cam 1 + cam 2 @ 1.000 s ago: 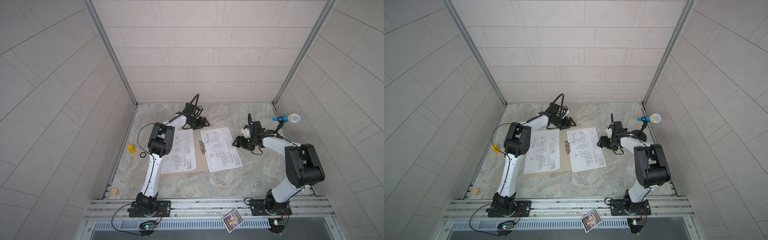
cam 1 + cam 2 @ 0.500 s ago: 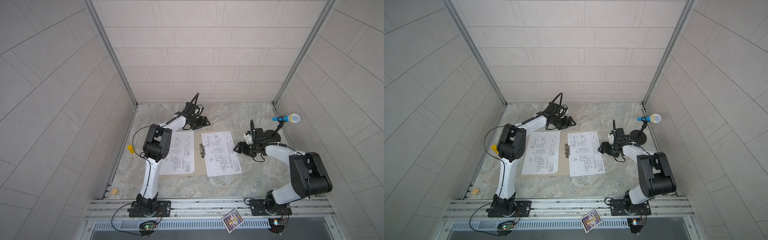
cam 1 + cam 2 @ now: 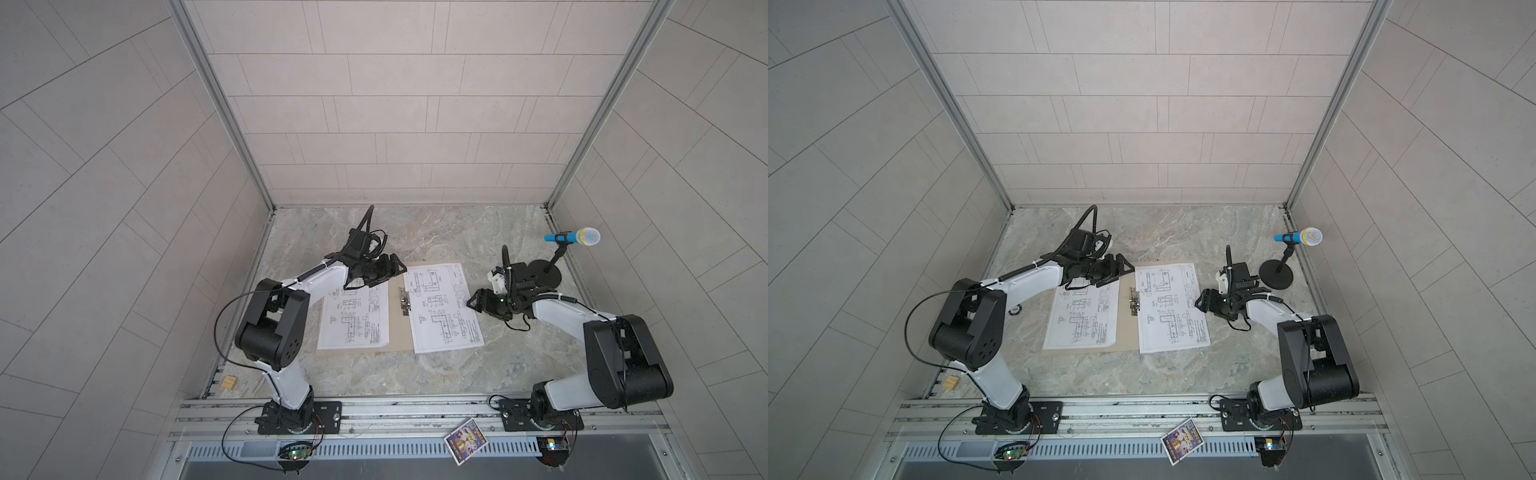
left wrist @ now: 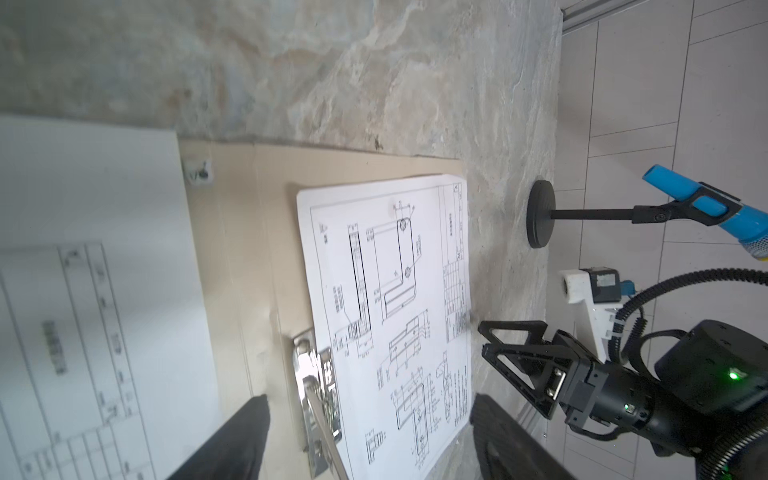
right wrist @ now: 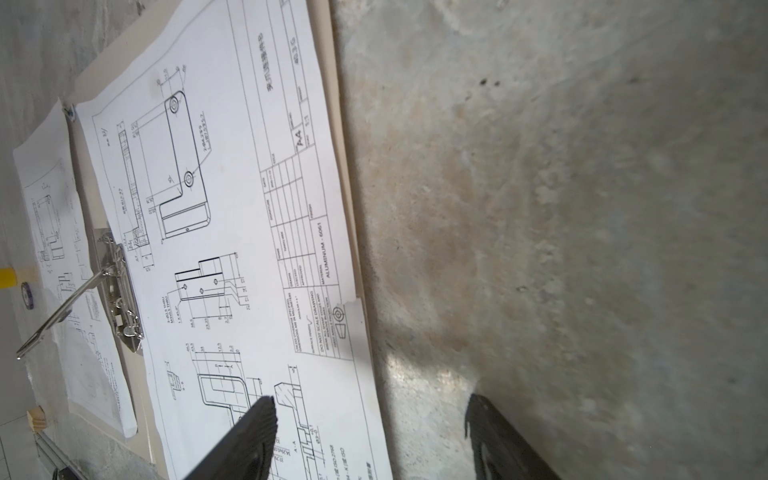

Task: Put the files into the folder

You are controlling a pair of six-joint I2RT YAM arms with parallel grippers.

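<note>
The folder [image 3: 400,332] and files [image 3: 442,307] are now lying squarer than before; left gripper [image 3: 401,268] and right gripper [image 3: 471,301] are both hanging open, empty.

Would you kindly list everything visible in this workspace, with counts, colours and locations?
folder: one, tan, open flat mid-table
files: two, white, one per folder half
metal clip: one, silver, folder spine
microphone: one, blue, far right
picture card: one, colourful, front rail
wooden block: one, pale, front left
yellow piece: one, yellow, left of files
ring: one, purple, beside yellow piece
table: one, grey marble, beneath all
left gripper: one, black, open, above folder's far edge
right gripper: one, black, open, beside right file
</note>
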